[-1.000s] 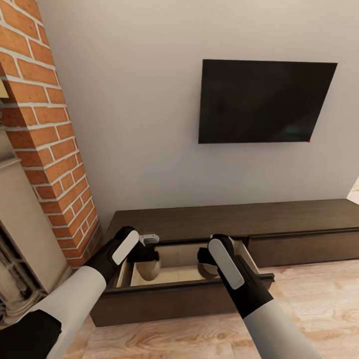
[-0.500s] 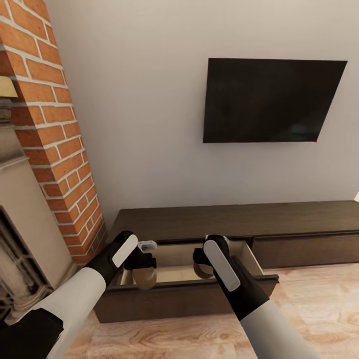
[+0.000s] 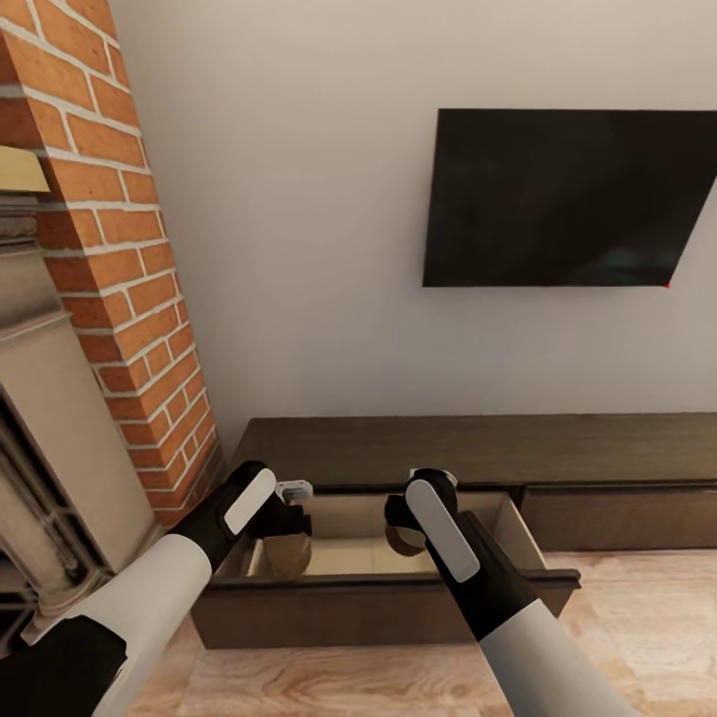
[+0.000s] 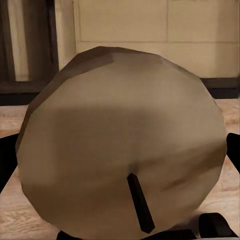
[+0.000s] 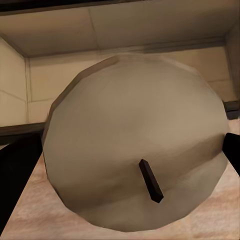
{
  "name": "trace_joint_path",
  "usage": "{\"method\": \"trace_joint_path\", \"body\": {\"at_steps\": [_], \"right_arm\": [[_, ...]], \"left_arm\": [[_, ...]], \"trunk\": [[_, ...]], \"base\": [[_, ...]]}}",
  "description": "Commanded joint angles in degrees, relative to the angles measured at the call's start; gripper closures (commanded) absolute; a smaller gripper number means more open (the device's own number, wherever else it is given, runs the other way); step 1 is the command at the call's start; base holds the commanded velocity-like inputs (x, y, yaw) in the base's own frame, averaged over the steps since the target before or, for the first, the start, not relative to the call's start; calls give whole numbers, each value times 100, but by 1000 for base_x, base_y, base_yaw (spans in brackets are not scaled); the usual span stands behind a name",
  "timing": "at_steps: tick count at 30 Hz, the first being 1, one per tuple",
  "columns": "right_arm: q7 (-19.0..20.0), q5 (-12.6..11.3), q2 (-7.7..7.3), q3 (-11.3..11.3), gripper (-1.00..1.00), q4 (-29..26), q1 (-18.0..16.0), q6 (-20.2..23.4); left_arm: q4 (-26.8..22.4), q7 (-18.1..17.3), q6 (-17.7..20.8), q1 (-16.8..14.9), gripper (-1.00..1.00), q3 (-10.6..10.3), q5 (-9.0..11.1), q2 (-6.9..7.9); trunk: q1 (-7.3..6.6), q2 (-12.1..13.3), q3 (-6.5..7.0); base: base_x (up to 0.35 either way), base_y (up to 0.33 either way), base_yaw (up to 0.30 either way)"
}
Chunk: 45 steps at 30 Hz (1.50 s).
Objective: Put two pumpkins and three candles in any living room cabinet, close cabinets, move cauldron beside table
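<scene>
Between my left pincer's (image 3: 282,530) fingers sits a stubby tan candle (image 4: 120,150), pinched tight, and my right pincer (image 3: 408,528) pinches another tan candle (image 5: 135,145). Both hang over the open pale drawer (image 3: 349,558) of the long dark brown wooden cabinet (image 3: 478,448). My view has swung left a little since before; the candles stayed up, not dropped yet. No writing shows anywhere.

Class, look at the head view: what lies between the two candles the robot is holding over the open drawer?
Nothing but the drawer's bare pale interior lies between the left candle and the right candle, as the head view shows.
</scene>
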Motion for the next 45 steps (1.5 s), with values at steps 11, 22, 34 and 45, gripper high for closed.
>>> {"method": "trace_joint_path", "body": {"at_steps": [11,22,34,45], "right_arm": [[213,-46,-1,7,100,3,-6,33],[257,-49,-1,13,100,3,-6,35],[266,-49,-1,15,100,3,-6,35],[267,-49,-1,15,100,6,-6,41]], "left_arm": [[-29,52,1,-5,100,-32,43,2],[-17,48,5,-5,100,2,46,1],[-42,33,5,-5,100,-13,44,6],[-51,39,2,-5,100,-36,43,4]], "trunk": [[1,-3,18],[1,-3,20],[1,-3,21],[45,-83,-15]], "base": [[86,-25,-90],[102,-6,-8],[115,-5,0],[16,0,0]]}}
